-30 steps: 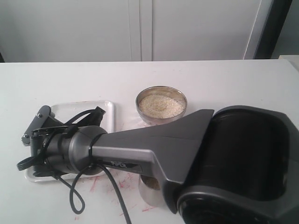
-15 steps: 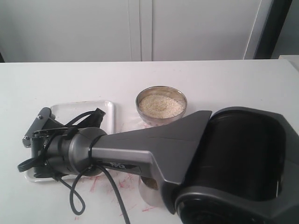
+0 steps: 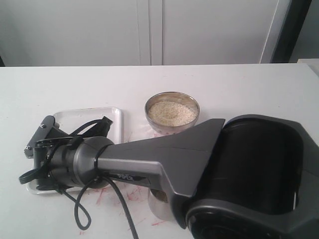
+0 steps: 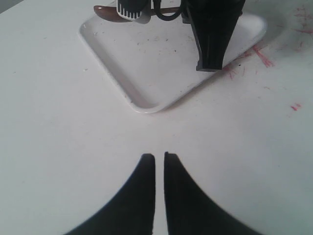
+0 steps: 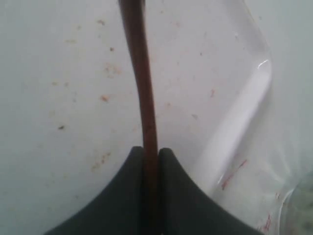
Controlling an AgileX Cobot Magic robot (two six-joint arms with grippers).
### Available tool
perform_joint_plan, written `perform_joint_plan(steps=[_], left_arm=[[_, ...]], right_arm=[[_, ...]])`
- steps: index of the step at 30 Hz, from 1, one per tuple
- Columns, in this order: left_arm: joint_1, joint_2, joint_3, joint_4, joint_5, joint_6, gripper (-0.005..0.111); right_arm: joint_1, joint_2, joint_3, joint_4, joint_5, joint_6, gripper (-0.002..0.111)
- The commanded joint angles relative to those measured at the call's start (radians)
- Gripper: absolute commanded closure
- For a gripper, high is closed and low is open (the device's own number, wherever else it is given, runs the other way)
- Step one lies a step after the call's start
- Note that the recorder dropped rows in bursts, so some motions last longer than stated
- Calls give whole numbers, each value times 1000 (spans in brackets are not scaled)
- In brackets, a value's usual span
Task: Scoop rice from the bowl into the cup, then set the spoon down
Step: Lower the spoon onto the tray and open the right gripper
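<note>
R end effector (image 5: 150, 149) clamped on spoon (image 5: 139, 73) handle over tray (image 3: 75, 117), ext. view lower left; I read L end effector (image 4: 159, 156) near-closed, empty.

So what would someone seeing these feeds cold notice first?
The right arm fills the exterior view's foreground, reaching across to the white tray on the left. There the right gripper is clamped on the handle of the wooden spoon over the tray. Behind the arm, the steel bowl of rice sits mid-view.

R arm stretched across to the left, R gripper (image 5: 150, 151) pinched on spoon (image 5: 138, 73) handle; L gripper (image 4: 159, 157) jaws near-closed.
</note>
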Motion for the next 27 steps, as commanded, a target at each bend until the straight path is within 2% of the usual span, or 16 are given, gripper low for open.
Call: perform_joint_plan(steps=[1,10,27], left_arm=[[-2,-3,9,0,33,-6,92],[-2,-3,9,0,33,-6,92],[-2,-3,9,0,33,-6,92]], right_arm=[[-6,-1,-2,23,-3,-10,107],[-6,-1,-2,54,-45,-10,93],[-6,-26,-4,159,-106,-2,93]])
